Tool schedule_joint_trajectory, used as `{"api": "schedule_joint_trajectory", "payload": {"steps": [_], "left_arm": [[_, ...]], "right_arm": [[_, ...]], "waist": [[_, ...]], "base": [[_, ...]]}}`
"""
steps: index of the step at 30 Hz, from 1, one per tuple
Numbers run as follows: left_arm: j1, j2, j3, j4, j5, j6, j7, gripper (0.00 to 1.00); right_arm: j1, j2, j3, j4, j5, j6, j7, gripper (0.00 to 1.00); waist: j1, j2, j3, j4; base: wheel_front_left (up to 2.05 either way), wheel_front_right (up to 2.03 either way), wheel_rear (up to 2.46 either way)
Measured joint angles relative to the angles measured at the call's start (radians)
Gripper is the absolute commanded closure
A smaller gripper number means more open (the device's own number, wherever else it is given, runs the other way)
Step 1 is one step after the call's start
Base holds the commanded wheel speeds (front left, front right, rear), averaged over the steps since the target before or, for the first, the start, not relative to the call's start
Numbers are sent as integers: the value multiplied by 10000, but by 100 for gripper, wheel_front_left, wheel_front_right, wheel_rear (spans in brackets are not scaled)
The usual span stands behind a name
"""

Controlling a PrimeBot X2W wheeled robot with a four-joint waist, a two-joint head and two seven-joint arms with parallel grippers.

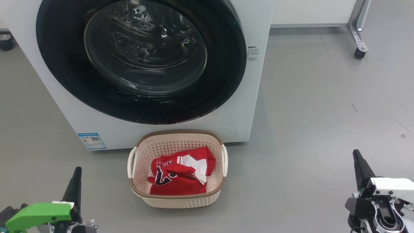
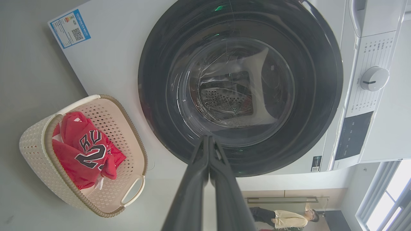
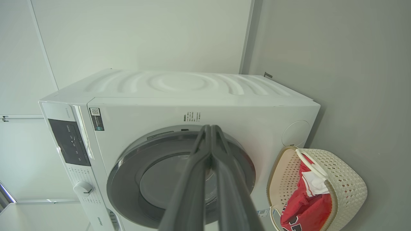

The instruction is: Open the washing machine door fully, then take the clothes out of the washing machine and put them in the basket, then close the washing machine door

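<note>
Two empty grippers, the left gripper (image 1: 78,169) and the right gripper (image 1: 355,152), have fingers pressed together, with the clothes (image 1: 181,173) in the basket (image 1: 176,133) ahead between them, just before the shut washing machine door (image 1: 223,81).

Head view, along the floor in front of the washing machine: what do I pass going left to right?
left gripper → basket, holding the clothes → right gripper

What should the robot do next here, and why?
Probably just rest both arms: the jersey lies in the basket, the door looks shut flush against the washing machine, and the left gripper and right gripper are closed, empty.
</note>
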Motion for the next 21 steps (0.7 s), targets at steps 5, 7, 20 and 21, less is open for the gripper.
{"api": "schedule_joint_trajectory", "payload": {"steps": [5, 7, 20, 21], "left_arm": [[-1, 0, 4, 2, 0, 0, 0, 100], [-2, -2, 4, 4, 0, -2, 2, 100], [-7, -13, 15, 13, 0, -2, 13, 100], [-7, -15, 17, 13, 0, -2, 13, 100]], "right_arm": [[-1, 4, -2, 4, 0, 0, 0, 100], [-1, 4, -6, 4, 0, 0, 0, 100], [-25, 13, -13, 12, 0, 2, 2, 100], [-27, 13, -15, 12, 0, 2, 2, 100]], "waist": [[0, 0, 0, 0], [0, 0, 0, 0], [0, 0, -1, 0], [0, 0, -1, 0]], "base": [[0, 0, 0], [0, 0, 0], [0, 0, 0], [0, 0, 0]]}}
